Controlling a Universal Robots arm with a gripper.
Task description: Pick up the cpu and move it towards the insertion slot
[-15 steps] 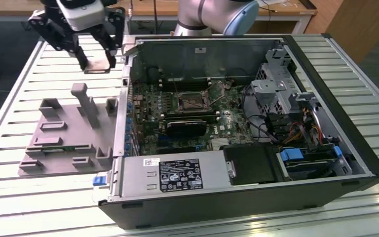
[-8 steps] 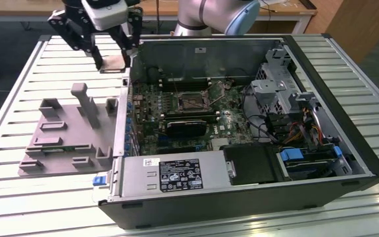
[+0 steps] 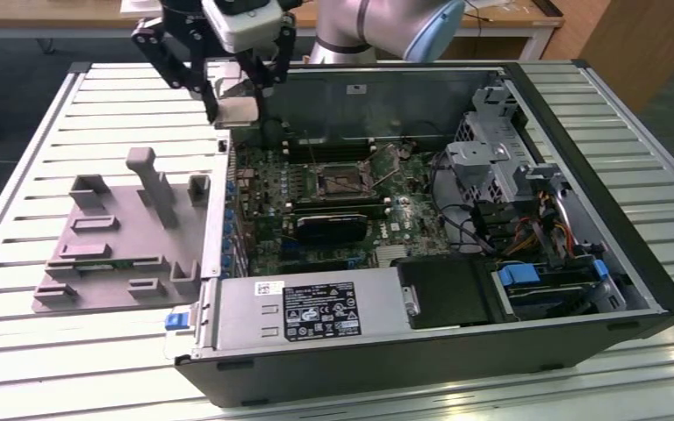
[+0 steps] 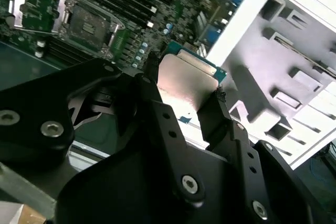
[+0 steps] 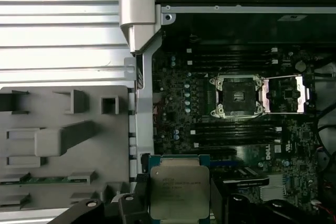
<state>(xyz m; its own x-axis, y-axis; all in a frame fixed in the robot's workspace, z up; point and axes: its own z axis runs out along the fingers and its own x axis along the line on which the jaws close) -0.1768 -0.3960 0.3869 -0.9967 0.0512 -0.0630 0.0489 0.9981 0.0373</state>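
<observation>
My gripper hangs above the open computer case's back corner on the exterior view's left, shut on the cpu, a flat silvery square chip. In both wrist views the cpu sits clamped between two black fingers, its metal top showing and a green edge beyond it. The insertion slot is a dark square socket with a silvery frame in the middle of the motherboard, its lid flipped open beside it. The slot lies well off from the held chip, with nothing in it.
A grey fixture plate with upright blocks lies on the slatted table beside the case, at the exterior view's left. Inside the case are long memory slots, a black cooler block, a power supply, cables and drive bays.
</observation>
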